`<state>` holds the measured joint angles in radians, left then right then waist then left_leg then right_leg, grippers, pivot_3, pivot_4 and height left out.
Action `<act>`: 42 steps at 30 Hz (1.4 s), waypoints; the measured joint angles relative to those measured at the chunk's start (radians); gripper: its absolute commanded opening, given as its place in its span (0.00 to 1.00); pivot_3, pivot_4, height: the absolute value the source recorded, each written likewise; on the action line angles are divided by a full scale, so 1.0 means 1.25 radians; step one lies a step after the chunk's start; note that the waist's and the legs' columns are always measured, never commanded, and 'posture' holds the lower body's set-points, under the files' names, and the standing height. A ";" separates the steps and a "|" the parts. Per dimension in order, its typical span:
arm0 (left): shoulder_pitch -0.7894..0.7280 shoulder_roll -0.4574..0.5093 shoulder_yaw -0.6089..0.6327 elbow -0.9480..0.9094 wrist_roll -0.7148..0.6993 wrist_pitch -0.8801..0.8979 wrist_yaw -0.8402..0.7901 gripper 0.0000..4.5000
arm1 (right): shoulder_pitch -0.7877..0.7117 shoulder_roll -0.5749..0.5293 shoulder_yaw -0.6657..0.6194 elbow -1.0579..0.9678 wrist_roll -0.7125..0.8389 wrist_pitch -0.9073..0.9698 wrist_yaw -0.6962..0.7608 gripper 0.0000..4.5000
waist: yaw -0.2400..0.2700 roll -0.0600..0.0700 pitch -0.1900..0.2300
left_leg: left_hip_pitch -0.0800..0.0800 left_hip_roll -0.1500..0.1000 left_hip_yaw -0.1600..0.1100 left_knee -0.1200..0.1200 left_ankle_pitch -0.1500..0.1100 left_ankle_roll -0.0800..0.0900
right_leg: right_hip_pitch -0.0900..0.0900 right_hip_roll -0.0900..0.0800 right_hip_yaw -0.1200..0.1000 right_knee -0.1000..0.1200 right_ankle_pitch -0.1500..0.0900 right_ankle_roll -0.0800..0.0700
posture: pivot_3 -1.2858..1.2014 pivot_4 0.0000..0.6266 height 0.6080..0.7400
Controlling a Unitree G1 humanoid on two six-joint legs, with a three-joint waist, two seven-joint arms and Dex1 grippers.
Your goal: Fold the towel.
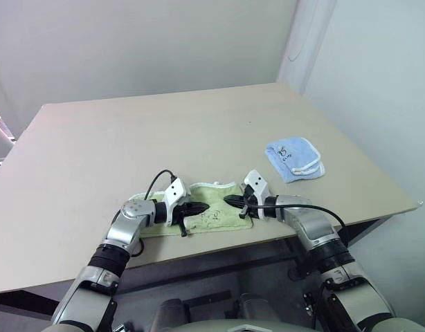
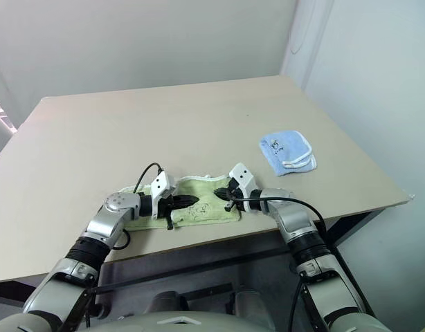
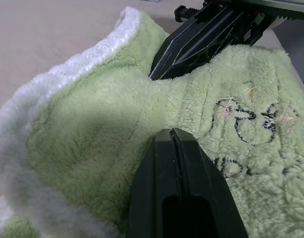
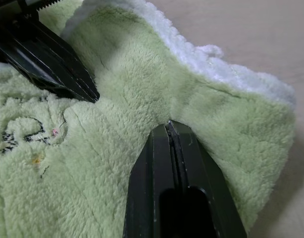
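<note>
The towel point(image 1: 212, 211), a light green fleecy cloth with white edging, lies on the beige table point(image 1: 129, 138) right at the table's near edge, partly folded so that its white-trimmed rim curls up along the far side. A small dark stitched motif point(image 3: 251, 119) sits on the green surface facing up. The left gripper point(image 1: 201, 207) lies low over the left part of the towel, its two black fingers pressed flat together with no gap between them, the tips resting on the pile just beside the motif; whether a pinch of cloth is caught between them cannot be told. The right gripper point(image 1: 230, 200) reaches in over the right part of the towel, pointing toward the left gripper, and its fingers are likewise drawn tight together, their tips sunk into a crease of the green cloth near the white-edged rim. The two grippers' tips come near each other above the middle of the towel but stay apart. In the left wrist view the right gripper's black fingers point(image 3: 191, 47) press into the cloth beyond the motif. Well apart from the towel, farther along the table toward its right edge, lies a smaller blue folded cloth point(image 1: 294, 160) with white trim.
</note>
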<state>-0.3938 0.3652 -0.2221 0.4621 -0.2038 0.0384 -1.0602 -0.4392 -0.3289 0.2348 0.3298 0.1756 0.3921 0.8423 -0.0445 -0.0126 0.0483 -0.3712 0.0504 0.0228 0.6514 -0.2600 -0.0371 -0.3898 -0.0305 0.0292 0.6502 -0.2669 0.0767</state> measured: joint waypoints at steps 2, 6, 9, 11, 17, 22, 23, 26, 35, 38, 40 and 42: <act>0.002 0.000 0.002 -0.006 -0.001 0.002 0.000 0.01 | -0.004 0.002 -0.006 0.002 0.005 0.006 0.003 0.01 | 0.000 0.000 0.000 | 0.000 0.000 0.000 0.000 0.000 0.000 | 0.000 0.000 0.000 0.000 0.000 -0.001 | 0.52 0.00 1.00; 0.016 0.024 0.011 -0.060 -0.007 0.029 -0.001 0.01 | -0.011 0.002 -0.038 -0.022 0.051 0.064 0.022 0.01 | 0.000 0.000 0.000 | -0.003 0.000 -0.001 -0.002 0.000 0.000 | -0.004 0.001 0.001 0.001 0.002 -0.003 | 0.52 0.00 1.00; 0.033 0.045 0.056 -0.141 -0.059 0.108 0.000 0.21 | -0.017 -0.003 -0.068 -0.067 0.094 0.124 0.035 0.00 | -0.001 0.000 0.001 | -0.005 0.001 0.000 -0.004 0.000 0.000 | -0.007 0.002 0.002 0.001 0.002 -0.002 | 0.52 0.00 1.00; 0.044 0.081 0.084 -0.217 -0.083 0.151 0.000 0.35 | -0.023 -0.004 -0.075 -0.113 0.123 0.161 0.044 0.00 | -0.002 0.000 0.001 | -0.005 0.001 0.000 -0.005 0.000 0.000 | -0.008 0.003 0.002 0.001 0.002 -0.001 | 0.52 0.00 1.00; 0.101 0.131 0.249 -0.416 -0.256 0.362 0.073 0.83 | -0.042 0.003 -0.072 -0.180 0.153 0.228 0.040 0.00 | -0.002 0.000 0.001 | -0.004 0.001 0.000 -0.005 0.000 0.000 | -0.007 0.003 0.002 0.001 0.002 -0.002 | 0.52 0.00 1.00; 0.234 0.193 0.405 -0.559 -0.406 0.545 0.156 1.00 | -0.055 0.007 -0.070 -0.210 0.176 0.270 0.038 0.00 | -0.011 0.000 0.001 | -0.004 0.001 0.000 -0.005 0.000 0.000 | -0.007 0.002 0.002 0.001 0.001 -0.002 | 0.52 0.00 1.00; 0.259 0.202 0.434 -0.577 -0.436 0.585 0.176 1.00 | -0.059 0.007 -0.069 -0.216 0.183 0.280 0.041 0.00 | -0.013 0.000 0.001 | -0.004 0.001 0.000 -0.005 0.000 0.000 | -0.007 0.002 0.002 0.001 0.001 -0.002 | 0.52 0.00 1.00; 0.327 0.253 0.547 -0.603 -0.565 0.747 0.243 1.00 | -0.078 0.008 -0.059 -0.235 0.204 0.314 0.057 0.00 | -0.019 0.000 0.002 | -0.004 0.001 -0.001 -0.005 0.000 0.000 | -0.007 0.002 0.002 0.001 0.000 0.000 | 0.52 0.00 1.00; 0.429 0.303 0.761 -0.557 -0.853 1.055 0.442 1.00 | -0.109 0.031 -0.032 -0.221 0.212 0.331 0.074 0.00 | -0.021 -0.001 0.002 | -0.003 0.001 0.000 -0.006 0.000 0.000 | -0.011 0.001 0.002 0.000 0.001 -0.004 | 0.52 0.00 1.00; 0.495 0.304 0.796 -0.552 -0.907 1.097 0.493 1.00 | -0.115 0.047 -0.023 -0.202 0.212 0.328 0.075 0.00 | -0.023 -0.002 0.003 | -0.004 0.001 0.000 -0.007 0.000 0.000 | -0.013 0.001 0.003 0.000 0.001 -0.005 | 0.52 0.00 1.00; 0.536 0.304 0.804 -0.544 -0.931 1.116 0.524 1.00 | -0.116 0.055 -0.018 -0.191 0.210 0.324 0.076 0.00 | -0.022 -0.002 0.003 | -0.004 0.001 0.000 -0.009 0.000 -0.001 | -0.014 0.001 0.004 -0.001 0.000 -0.005 | 0.52 0.00 1.00; 0.559 0.304 0.823 -0.520 -0.949 1.117 0.553 1.00 | -0.117 0.060 -0.011 -0.185 0.209 0.321 0.076 0.00 | -0.020 -0.002 0.003 | -0.004 0.001 0.000 -0.009 -0.001 -0.001 | -0.015 0.001 0.004 -0.001 0.000 -0.006 | 0.52 0.00 1.00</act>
<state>0.3045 0.7453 0.8065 -0.1880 -1.3903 1.4350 -0.3692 -0.5857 -0.2538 0.2206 0.0989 0.4368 0.7928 0.9376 -0.0698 -0.0156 0.0517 -0.3756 0.0517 0.0233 0.6396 -0.2607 -0.0380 -0.4080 -0.0298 0.0339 0.6491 -0.2669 0.0693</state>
